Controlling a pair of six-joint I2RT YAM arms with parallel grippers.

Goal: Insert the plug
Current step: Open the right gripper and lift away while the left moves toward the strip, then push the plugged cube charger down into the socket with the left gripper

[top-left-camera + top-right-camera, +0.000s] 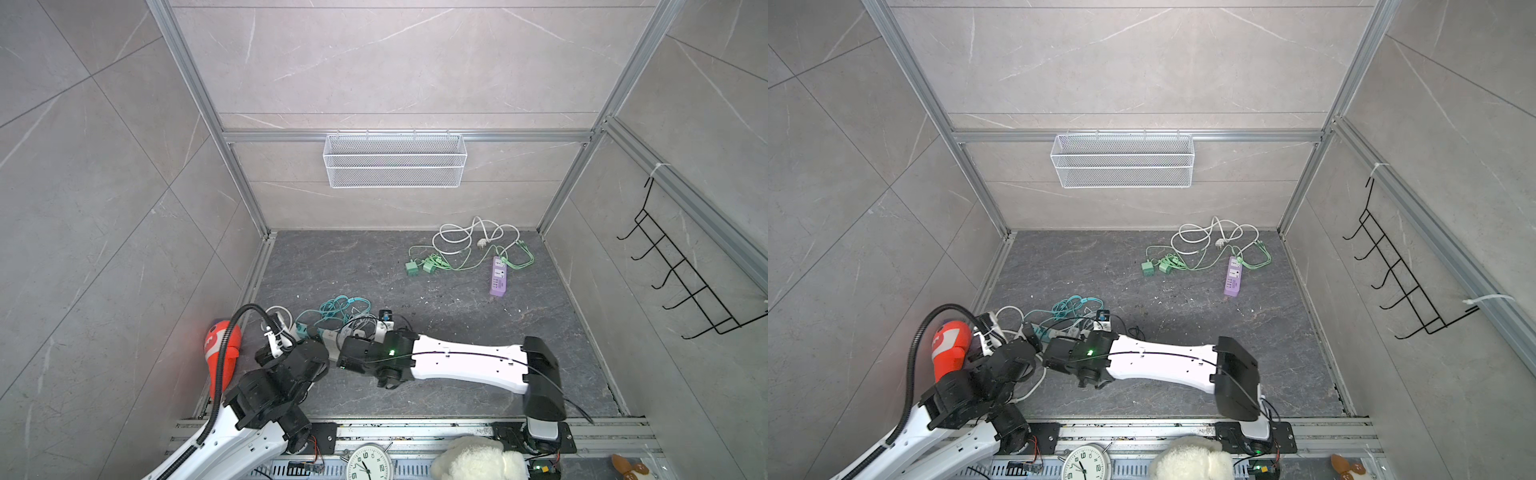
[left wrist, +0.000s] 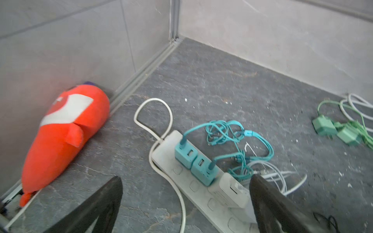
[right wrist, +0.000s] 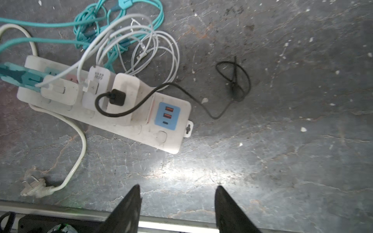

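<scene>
A white power strip [image 3: 129,129] lies on the dark floor, near the front left in both top views [image 1: 330,338] [image 1: 1059,332]. Teal chargers [image 2: 193,159], white chargers and one with a black cable [image 3: 117,97] stand in its sockets. A blue USB face [image 3: 167,116] is built into the strip's right end. My right gripper [image 3: 178,186] is open over bare floor just in front of the strip, holding nothing. My left gripper [image 2: 185,177] hangs open wide by the strip's left end, empty. The strip's own mains plug [image 3: 34,188] lies loose on the floor.
A red plush fish [image 1: 222,353] lies against the left wall. Green chargers [image 1: 422,266], a white cable and a purple power strip [image 1: 498,276] lie at the back right. A wire basket [image 1: 395,160] hangs on the back wall, a black hook rack [image 1: 681,274] on the right wall.
</scene>
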